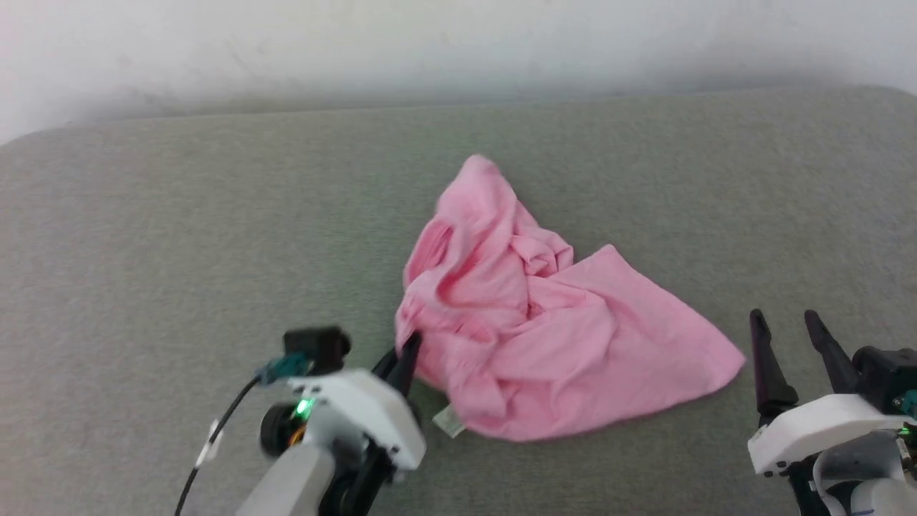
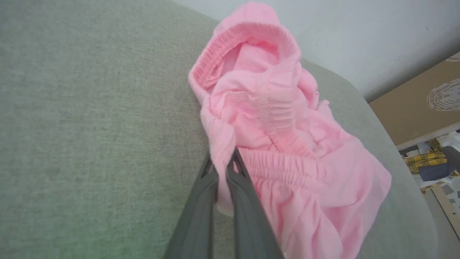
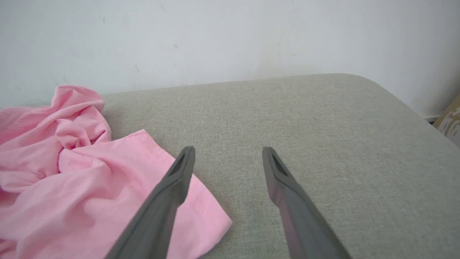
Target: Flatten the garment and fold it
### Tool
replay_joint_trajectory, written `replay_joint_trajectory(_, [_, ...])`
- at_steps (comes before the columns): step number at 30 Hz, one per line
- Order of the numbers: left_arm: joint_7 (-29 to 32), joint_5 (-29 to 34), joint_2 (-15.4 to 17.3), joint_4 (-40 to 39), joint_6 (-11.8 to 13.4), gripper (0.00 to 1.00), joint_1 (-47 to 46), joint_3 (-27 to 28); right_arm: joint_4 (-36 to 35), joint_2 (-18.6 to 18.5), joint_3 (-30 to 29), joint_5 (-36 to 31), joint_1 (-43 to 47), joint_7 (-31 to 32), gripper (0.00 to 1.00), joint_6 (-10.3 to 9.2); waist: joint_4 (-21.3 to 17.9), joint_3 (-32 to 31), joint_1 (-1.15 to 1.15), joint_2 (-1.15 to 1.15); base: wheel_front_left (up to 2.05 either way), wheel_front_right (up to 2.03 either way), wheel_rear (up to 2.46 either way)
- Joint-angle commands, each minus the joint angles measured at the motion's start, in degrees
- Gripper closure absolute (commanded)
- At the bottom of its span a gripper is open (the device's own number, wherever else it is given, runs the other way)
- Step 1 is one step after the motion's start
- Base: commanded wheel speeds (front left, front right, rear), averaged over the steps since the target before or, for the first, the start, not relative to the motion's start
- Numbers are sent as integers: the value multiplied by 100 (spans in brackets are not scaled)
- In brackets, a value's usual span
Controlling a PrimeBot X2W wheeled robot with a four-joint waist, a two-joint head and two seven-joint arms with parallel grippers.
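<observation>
Pinching a fold at the edge of the garment (image 1: 544, 315), the left gripper (image 1: 408, 351) has its fingers closed tight on the fabric, so I'd guess this step is pulling it out flat. I'd lift just a little and drag slowly. I'd also get the right gripper (image 1: 788, 326), fingers spread and empty toward the cushion's (image 1: 179, 236) right end, onto the leg hem for tension. The pink shorts sit mid-cushion in a crumpled heap, waistband (image 2: 248, 32) doubled over, white label (image 1: 449, 421) poking out on the cushion's near side.
</observation>
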Motion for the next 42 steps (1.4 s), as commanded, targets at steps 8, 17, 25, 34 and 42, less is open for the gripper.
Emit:
replay_joint_trajectory(8, [-546,32,281,486,251,0,604,261,-50,16,159,-29,208,152,0,-5,538,-462,1,0,0,0,0])
replay_joint_trajectory(17, [-556,572,745,-344,-73,0,522,-203,-43,16,214,-7,332,222,0,-5,582,-646,1,0,0,0,0])
replay_joint_trajectory(25, [1713,842,1446,-1555,-411,0,145,-1121,43,16,326,112,310,170,0,-5,386,-510,1,0,0,0,0])
replay_joint_trajectory(34, [2460,1314,1637,-1912,-379,0,-440,-1434,217,16,336,222,179,44,0,-5,141,-133,1,0,0,0,0])
replay_joint_trajectory(42, [2734,1301,1620,-1718,-380,64,-616,-1507,351,16,326,224,22,-46,0,-5,53,53,1,0,0,0,0])
